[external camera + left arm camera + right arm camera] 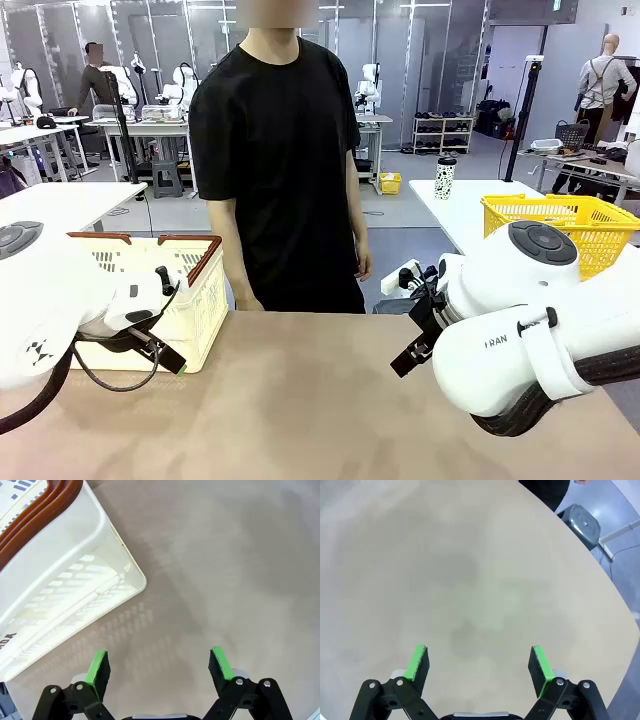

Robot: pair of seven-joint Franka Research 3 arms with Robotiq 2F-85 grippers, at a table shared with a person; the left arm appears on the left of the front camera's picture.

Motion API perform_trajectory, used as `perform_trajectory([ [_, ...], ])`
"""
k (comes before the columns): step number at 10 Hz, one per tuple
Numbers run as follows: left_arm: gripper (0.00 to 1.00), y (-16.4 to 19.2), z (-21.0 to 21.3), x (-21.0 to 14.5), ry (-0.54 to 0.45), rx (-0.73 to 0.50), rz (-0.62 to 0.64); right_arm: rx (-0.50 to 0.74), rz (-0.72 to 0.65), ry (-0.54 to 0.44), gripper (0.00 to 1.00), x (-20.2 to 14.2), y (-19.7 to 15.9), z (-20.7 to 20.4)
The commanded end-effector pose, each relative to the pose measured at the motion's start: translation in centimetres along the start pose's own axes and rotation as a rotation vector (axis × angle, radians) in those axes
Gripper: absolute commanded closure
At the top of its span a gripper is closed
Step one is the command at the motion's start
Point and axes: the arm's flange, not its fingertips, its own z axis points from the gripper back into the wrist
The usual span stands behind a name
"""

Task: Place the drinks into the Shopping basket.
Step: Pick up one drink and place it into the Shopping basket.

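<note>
The Shopping basket (196,300), cream-white lattice with a reddish-brown rim, stands on the table's left side. Its corner and rim fill the upper left of the left wrist view (65,575). My left gripper (168,358) hangs just in front of the basket, above bare tabletop, and its green pads (98,666) stand wide apart, open with nothing between them. My right gripper (410,357) hovers over the table's right half, also open and empty, its fingertips (540,663) over bare table. The drinks are out of view.
A person in a black shirt (280,150) stands at the far edge, arms down. Behind on another table are a yellow mesh basket (570,225) and a spotted tumbler (445,178). The table's curved edge (600,565) drops to floor.
</note>
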Motion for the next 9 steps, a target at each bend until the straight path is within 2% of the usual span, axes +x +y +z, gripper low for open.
perform_trajectory([
  [1, 0.0, -0.02, 0.0, 0.01, 0.0, 0.0, 0.0, 0.0, 0.0, 0.0, 0.0, 0.0, 0.0, 0.0],
  [9, 0.0, -0.02, 0.0, 0.01, 0.0, 0.0, 0.0, 0.0, 0.0, 0.0, 0.0, 0.0, 0.0, 0.0],
])
